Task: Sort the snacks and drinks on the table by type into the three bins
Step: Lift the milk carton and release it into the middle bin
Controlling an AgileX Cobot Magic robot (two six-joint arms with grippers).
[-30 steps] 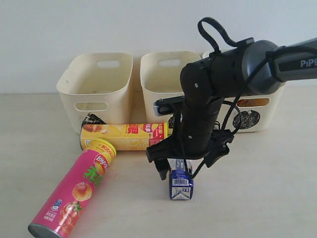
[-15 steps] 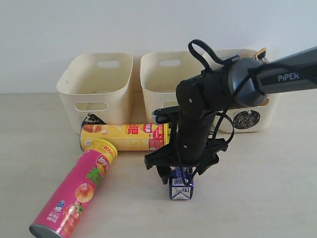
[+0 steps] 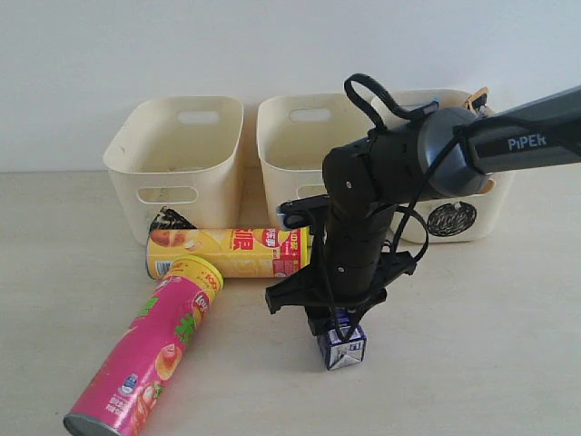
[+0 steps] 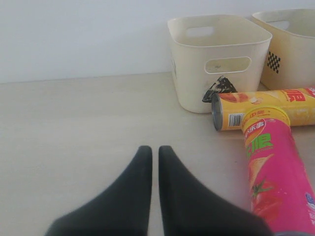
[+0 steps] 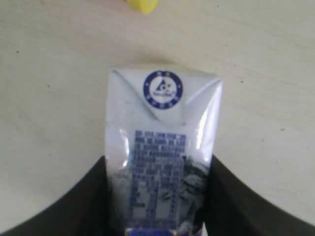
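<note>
Blue-and-white drink carton (image 5: 162,147): item in hand. Location: near centre of the surface (image 3: 490,363), directly under my right pincer (image 3: 338,329), in front of the middle bin (image 3: 290,154). Attitude: lying on its side, turned a little. A folded end with a round blue mark points away from my wrist. It still rests on the surface. Long axis runs straight out between my fingers (image 5: 83,206), which lie against its two side faces, so I enter this pincer as clenched on the carton.

Left pincer (image 4: 154,153): clenched on nothing, raised over bare surface at the left, well apart from the carton. Right arm is the nearer by a wide margin.

Yellow Lay's tube (image 3: 231,252): lying left to right along the foot of the left bin (image 3: 172,163).

Pink chip tube (image 3: 150,359): lying on a slant, lid end just beside the yellow one. Both tubes are left of the carton.

Right bin (image 3: 481,213): circle scribble on its front, beyond and right of my arm.

Judgement: all three bins stand farther back than the carton, so the coming move is up, then away toward that row. A carton on its side may twist in the grip.
</note>
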